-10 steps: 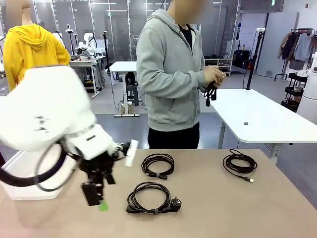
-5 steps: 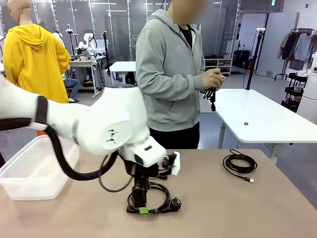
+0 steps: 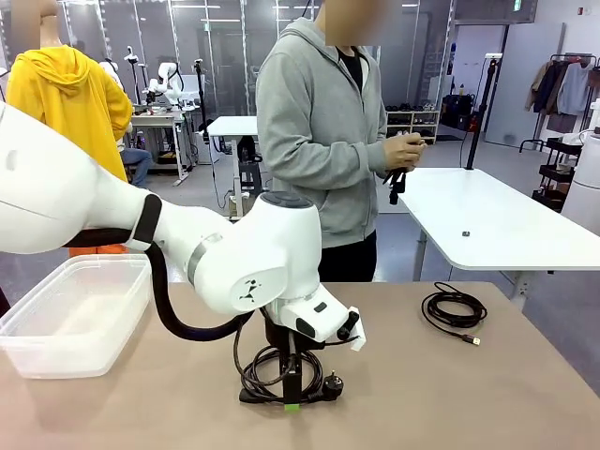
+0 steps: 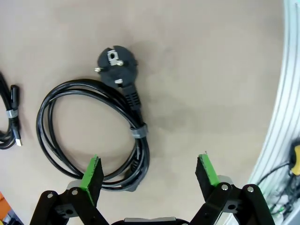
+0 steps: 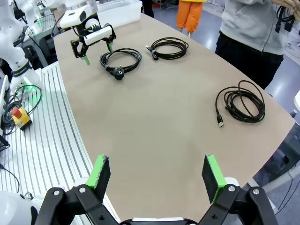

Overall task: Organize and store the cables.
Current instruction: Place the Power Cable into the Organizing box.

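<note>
A coiled black power cable (image 3: 255, 375) (image 4: 139, 131) (image 5: 121, 61) with a round plug (image 4: 115, 61) lies near the table's front. My left gripper (image 3: 292, 398) (image 4: 150, 161) (image 5: 98, 54) hangs open just above it, fingers straddling the coil's tied side. A second coiled cable (image 4: 9, 117) (image 5: 168, 47) lies just behind, and a third (image 3: 455, 309) (image 5: 241, 101) rests at the right. The person at the far side holds another black cable (image 3: 398, 178) in both hands. My right gripper (image 5: 155, 161) stays open and empty, high over the table's edge.
A clear plastic bin (image 3: 84, 264) (image 5: 117, 4) stands at the table's left end. The left arm's white body (image 3: 234, 253) hangs low across the left half of the table. A slatted metal base (image 5: 42, 122) runs along the near edge.
The left arm has swung right from beside the bin and come down over the power cable. The person keeps working the cable in hand.
</note>
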Robot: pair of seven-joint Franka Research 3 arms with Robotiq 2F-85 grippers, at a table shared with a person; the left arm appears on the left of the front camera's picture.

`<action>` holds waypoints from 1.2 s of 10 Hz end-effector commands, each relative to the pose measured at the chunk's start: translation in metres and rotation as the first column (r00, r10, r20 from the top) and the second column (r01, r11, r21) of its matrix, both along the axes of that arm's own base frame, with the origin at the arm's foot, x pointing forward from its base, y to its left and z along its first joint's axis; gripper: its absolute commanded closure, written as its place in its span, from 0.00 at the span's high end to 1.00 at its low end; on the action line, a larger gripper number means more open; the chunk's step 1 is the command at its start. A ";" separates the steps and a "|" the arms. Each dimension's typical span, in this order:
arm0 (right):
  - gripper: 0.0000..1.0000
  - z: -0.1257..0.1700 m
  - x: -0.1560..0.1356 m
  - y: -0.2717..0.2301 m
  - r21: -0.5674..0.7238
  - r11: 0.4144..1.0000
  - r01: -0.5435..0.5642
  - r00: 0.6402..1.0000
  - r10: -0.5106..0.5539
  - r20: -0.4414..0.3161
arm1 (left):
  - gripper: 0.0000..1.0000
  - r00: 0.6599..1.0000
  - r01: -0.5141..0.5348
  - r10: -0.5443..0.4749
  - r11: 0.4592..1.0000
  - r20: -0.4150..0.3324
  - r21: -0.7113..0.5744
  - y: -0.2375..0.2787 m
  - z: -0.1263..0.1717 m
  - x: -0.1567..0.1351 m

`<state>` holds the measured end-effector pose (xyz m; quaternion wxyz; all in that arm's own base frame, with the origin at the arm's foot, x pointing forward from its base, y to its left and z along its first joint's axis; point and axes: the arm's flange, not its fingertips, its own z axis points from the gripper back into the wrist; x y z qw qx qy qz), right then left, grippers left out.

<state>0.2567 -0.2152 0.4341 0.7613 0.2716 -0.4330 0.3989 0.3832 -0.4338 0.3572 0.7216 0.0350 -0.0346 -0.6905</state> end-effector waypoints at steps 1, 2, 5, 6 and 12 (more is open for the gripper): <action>1.00 -0.001 0.001 -0.001 0.005 1.000 -0.006 1.000 0.006 0.026 | 1.00 0.999 -0.044 0.044 0.998 -0.006 -0.039 -0.004 -0.017 0.006; 1.00 -0.001 0.001 -0.001 0.005 1.000 -0.006 1.000 0.006 0.026 | 1.00 0.998 -0.056 0.055 0.997 -0.032 -0.047 -0.004 -0.028 0.013; 1.00 -0.001 0.001 -0.001 0.005 1.000 -0.006 1.000 0.006 0.026 | 1.00 0.997 -0.054 0.052 0.997 -0.057 -0.047 -0.005 -0.045 0.019; 1.00 -0.001 0.001 -0.001 0.005 1.000 -0.006 1.000 0.006 0.026 | 1.00 0.996 -0.064 0.060 0.996 -0.062 -0.056 -0.006 -0.048 0.021; 1.00 -0.001 0.001 -0.001 0.005 1.000 -0.006 1.000 0.006 0.026 | 0.00 0.995 -0.060 0.056 0.997 -0.083 -0.044 -0.007 -0.046 0.023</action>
